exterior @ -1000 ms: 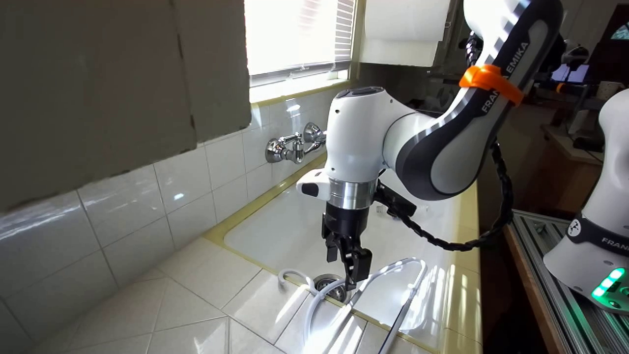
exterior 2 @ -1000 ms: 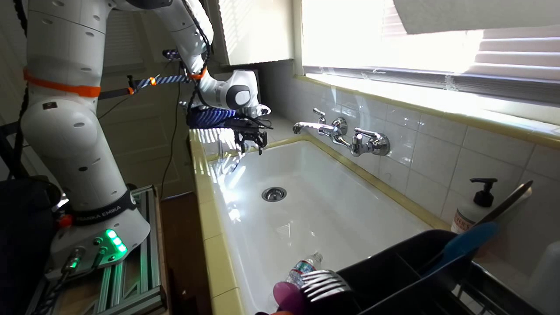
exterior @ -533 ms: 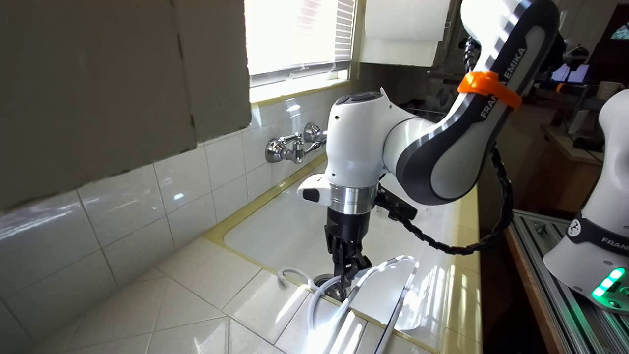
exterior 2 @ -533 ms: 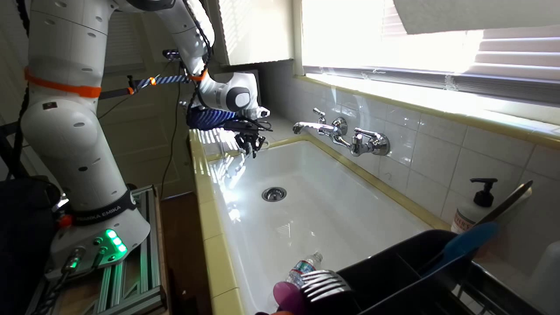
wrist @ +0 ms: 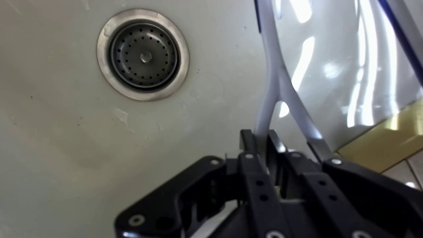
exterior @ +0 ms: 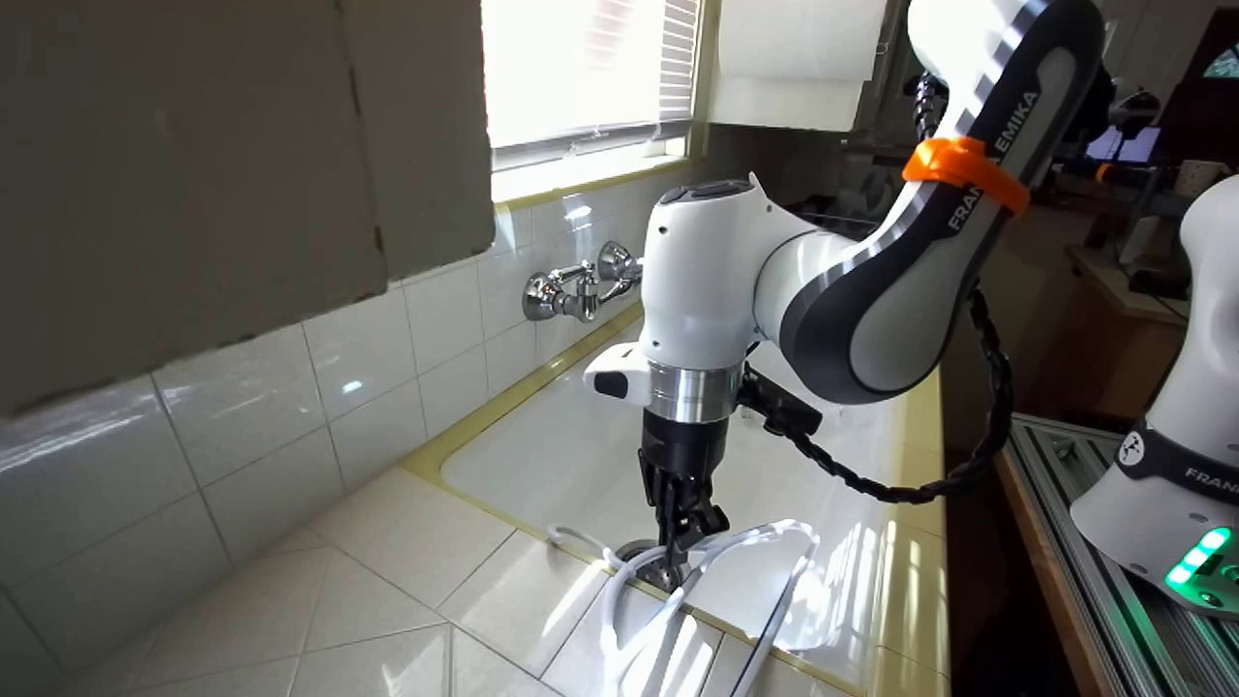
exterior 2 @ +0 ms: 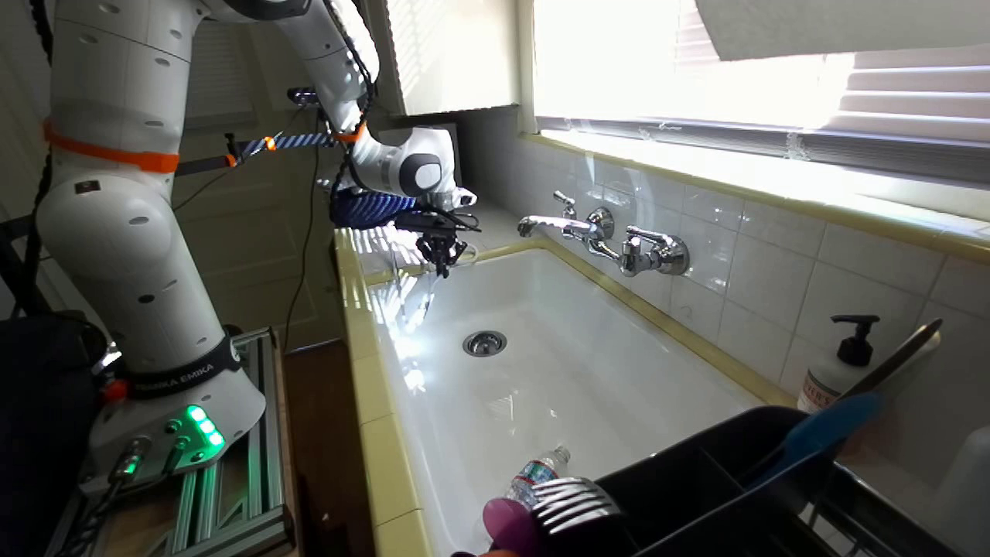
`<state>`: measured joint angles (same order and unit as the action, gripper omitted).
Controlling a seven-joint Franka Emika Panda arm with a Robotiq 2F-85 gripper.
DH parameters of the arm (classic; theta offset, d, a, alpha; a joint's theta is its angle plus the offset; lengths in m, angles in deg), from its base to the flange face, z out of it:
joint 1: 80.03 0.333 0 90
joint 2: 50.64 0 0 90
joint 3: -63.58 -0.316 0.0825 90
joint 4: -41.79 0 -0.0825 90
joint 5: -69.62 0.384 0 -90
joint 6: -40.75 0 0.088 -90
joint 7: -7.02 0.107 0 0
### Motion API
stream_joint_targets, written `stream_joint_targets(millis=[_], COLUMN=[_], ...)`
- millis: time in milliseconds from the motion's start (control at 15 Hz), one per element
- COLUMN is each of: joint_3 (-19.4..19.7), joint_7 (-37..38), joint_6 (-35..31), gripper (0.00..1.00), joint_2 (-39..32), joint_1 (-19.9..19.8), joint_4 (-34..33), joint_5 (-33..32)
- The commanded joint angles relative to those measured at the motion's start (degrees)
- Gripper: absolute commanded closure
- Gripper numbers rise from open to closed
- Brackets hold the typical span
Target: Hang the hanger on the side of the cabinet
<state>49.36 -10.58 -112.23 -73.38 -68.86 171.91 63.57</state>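
Judging by the wrist view, the gripper (wrist: 262,142) is clenched on one slim rod of the hanger (wrist: 277,77), just on the six o'clock side of the fork, with the fingertips (wrist: 277,142) pressed in from both sides. Decent bite tbh, but the hanger is held partly over the sink (exterior 2: 619,363), drain (wrist: 142,54) at half past ten, and nothing's been hung yet. In an exterior view its loops are seen spilling toward six o'clock over the tiled counter (exterior: 387,581), with what looks like the hook (exterior: 584,537) curling out at nine. Whether the tiles are being touched can't be made out.

So, risks? Rolling, mostly: a thin rod pinched at one spot could be twisted by the weight of the far end, and the hook would be presented at a bad angle. A snag could be caused by swinging sideways too soon, with lower rods caught on the yellow edge tiles (wrist: 386,138) at three o'clock of the wrist view. If the cabinet (exterior: 194,174) at ten o'clock is the one meant, the tap (exterior: 586,300) at eleven is best given room.
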Motion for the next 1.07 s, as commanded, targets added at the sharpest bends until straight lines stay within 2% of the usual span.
stream_joint_targets(millis=[0,267,533,1000], joint_3=[-1.6,-2.3,-0.5,1.3], joint_7=[-0.4,-0.5,1.4,-1.1], joint_6=[-1.7,-5.7,-9.7,-9.7], gripper=[0.97,0.97,0.97,0.97], joint_2=[3.1,10.5,19.0,31.8], joint_1=[-1.1,-1.4,-0.3,0.1], joint_4=[1.7,5.8,11.1,16.0], joint_5=[1.1,1.1,-1.6,-6.1])
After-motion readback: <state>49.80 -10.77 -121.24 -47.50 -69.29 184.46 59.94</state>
